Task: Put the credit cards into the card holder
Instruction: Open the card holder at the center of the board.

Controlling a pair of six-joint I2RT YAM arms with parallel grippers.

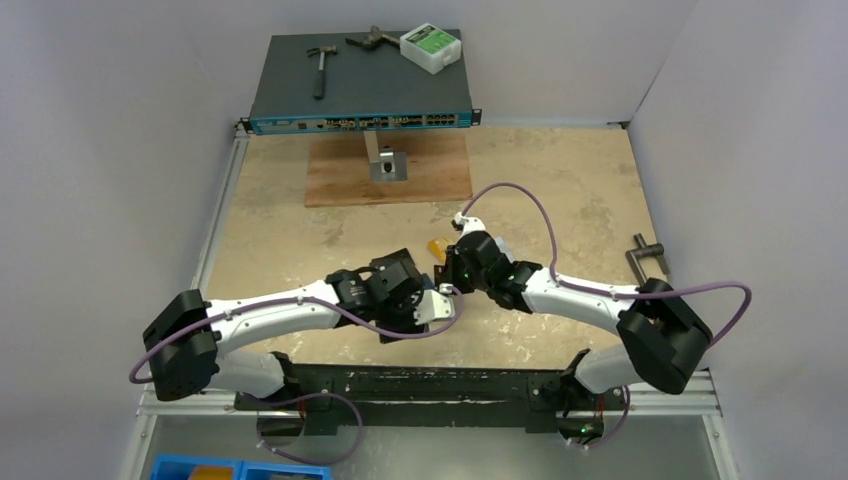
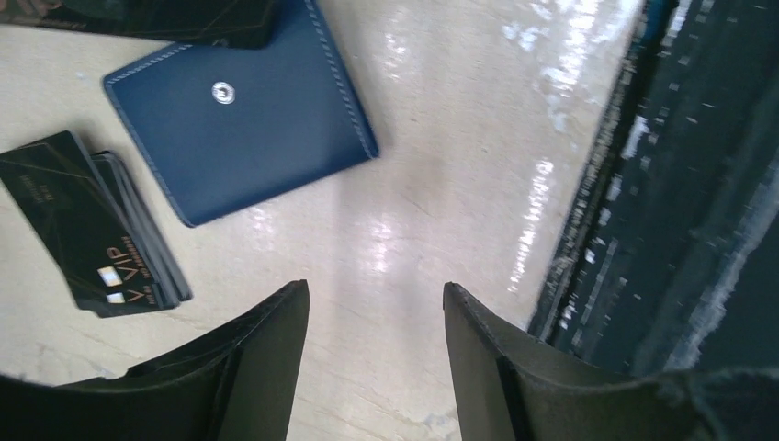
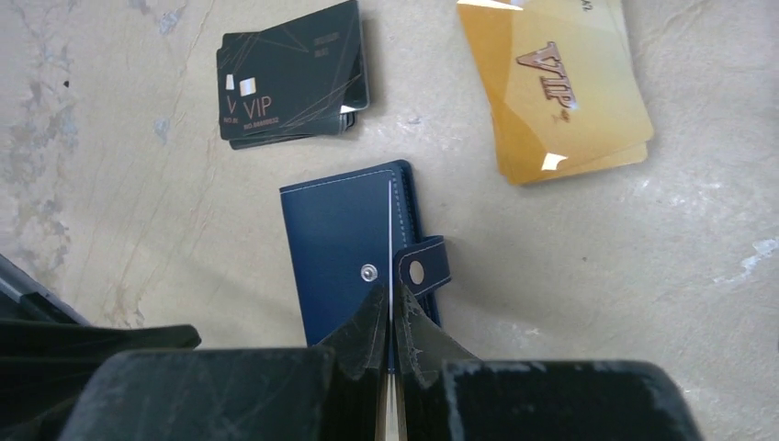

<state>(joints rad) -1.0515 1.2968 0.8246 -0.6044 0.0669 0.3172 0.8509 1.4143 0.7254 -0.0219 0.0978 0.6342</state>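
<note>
Two stacks lie flat on the mottled beige, stone-look table (image 3: 597,276) in the right wrist view. At upper left are glossy black cards (image 3: 292,75) with fine gold line work and "VIP" lettering. At upper right are shiny orange-gold cards (image 3: 560,87) with rounded corners, slightly fanned.

Below and between them, at the centre of the frame, sits the card holder (image 3: 344,248). It is a smooth navy rectangle with pale stitching along its edge and a round metal stud (image 3: 368,271). A short snap tab (image 3: 423,266) sits at its right edge, beside the stud and not fastened to it.

The right gripper (image 3: 389,299) is clenched, its black pointed fingertips (image 3: 372,317) pressed together over the holder's lower part. A thin pale line runs through their seam and up the holder's face; I cannot tell what it is.

The left gripper (image 2: 377,299), in its own view, stands released. Its curved matte fingers (image 2: 266,358) are apart over bare table with nothing between them. The holder and black cards lie at that frame's upper left.
</note>
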